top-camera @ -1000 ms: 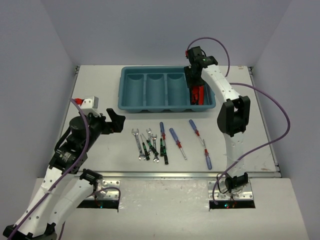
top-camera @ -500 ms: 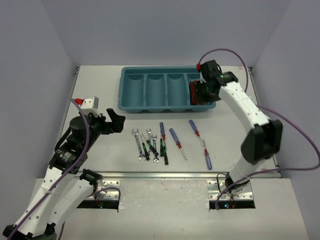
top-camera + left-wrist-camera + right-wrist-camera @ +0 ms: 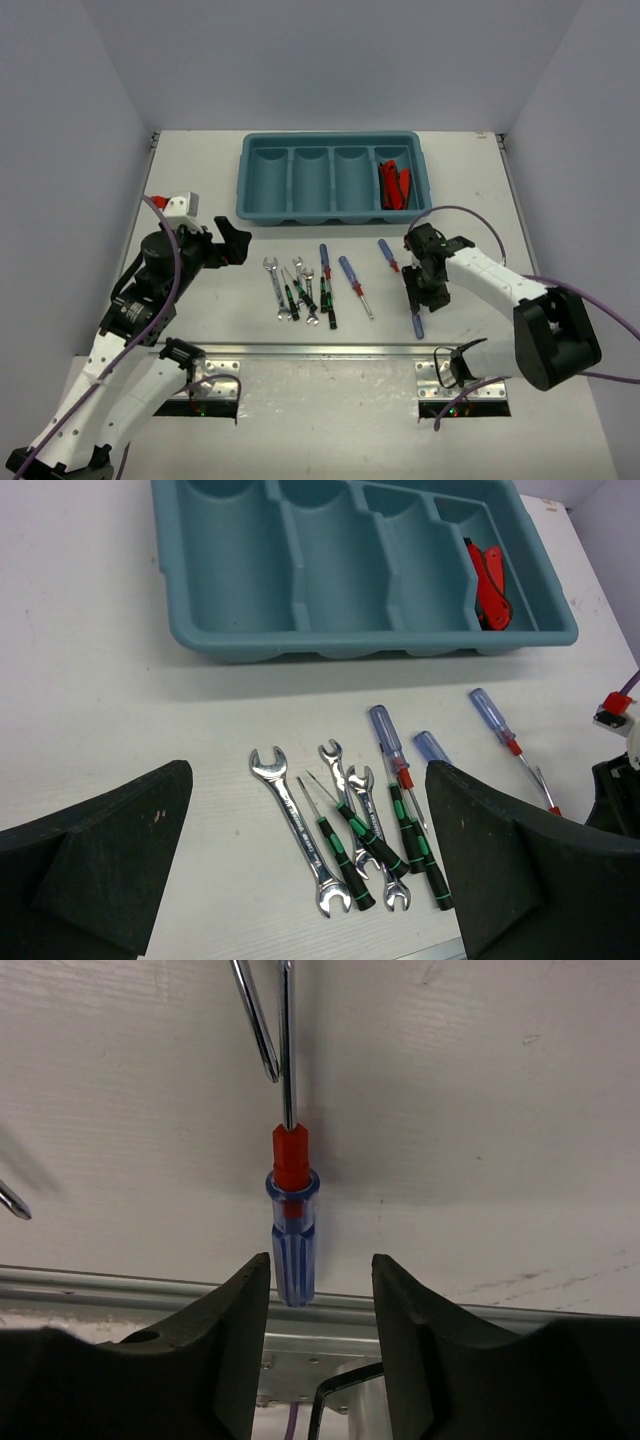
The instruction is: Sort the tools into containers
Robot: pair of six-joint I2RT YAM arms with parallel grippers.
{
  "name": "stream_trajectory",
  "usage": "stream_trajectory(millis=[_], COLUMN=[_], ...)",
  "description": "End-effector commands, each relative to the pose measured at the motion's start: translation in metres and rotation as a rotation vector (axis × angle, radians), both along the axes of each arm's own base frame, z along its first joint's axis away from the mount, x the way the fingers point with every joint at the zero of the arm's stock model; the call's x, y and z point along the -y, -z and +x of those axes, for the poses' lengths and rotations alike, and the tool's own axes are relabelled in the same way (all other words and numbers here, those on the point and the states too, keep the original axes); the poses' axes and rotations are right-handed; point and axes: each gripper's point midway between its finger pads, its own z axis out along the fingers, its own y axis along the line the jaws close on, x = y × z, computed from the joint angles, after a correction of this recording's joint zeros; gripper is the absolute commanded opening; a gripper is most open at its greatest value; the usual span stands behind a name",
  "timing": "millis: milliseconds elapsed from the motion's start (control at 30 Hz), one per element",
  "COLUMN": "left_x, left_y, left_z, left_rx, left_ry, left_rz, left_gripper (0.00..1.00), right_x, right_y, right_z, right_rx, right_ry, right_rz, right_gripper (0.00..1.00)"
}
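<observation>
Teal tray (image 3: pixel 330 138) sits at upper centre of the overhead view, with red knives (image 3: pixel 394 186) lying in its rightmost compartment. Right gripper (image 3: pixel 318 1280) hangs low over a blue-handled screwdriver (image 3: pixel 291 1250) at lower right. Its jaws are part-spread either side of the handle and not closed on it, judged a lining-up for a pick. The handle end reaches the metal rail (image 3: pixel 120 1285) at the near edge, leaving little room behind. Left gripper (image 3: pixel 310 880) stands wide, holding nothing, above wrenches (image 3: pixel 296 825) and green drivers (image 3: pixel 398 820). Bare tabletop (image 3: pixel 100 680) separates them from the tray.
</observation>
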Motion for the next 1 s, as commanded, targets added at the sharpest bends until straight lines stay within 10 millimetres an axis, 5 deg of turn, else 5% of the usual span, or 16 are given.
stream_trajectory(millis=[0,300,400,567,967], left_x=[0.005,0.007,0.008,0.009,0.009], left_y=[-0.005,-0.002,-0.001,0.000,0.000], left_z=[0.003,0.005,0.006,0.006,0.007], left_rx=[0.021,0.008,0.002,-0.002,-0.002], left_ry=[0.010,0.022,0.027,0.031,0.030], left_rz=[-0.014,-0.009,-0.007,-0.006,-0.007], left_gripper=[1.00,1.00,1.00,1.00,1.00], right_x=[-0.023,-0.024,-0.023,-0.019,-0.010], right_y=[-0.001,0.029,0.028,0.015,-0.046], right_z=[0.028,0.024,0.025,0.030,0.037], right_rx=[0.091,0.008,0.010,0.053,0.179], right_ry=[0.016,0.012,0.023,0.041,0.063], right_rz=[0.067,0.015,0.005,-0.008,-0.017], right_gripper=[0.44,0.35,0.24,0.00,0.00])
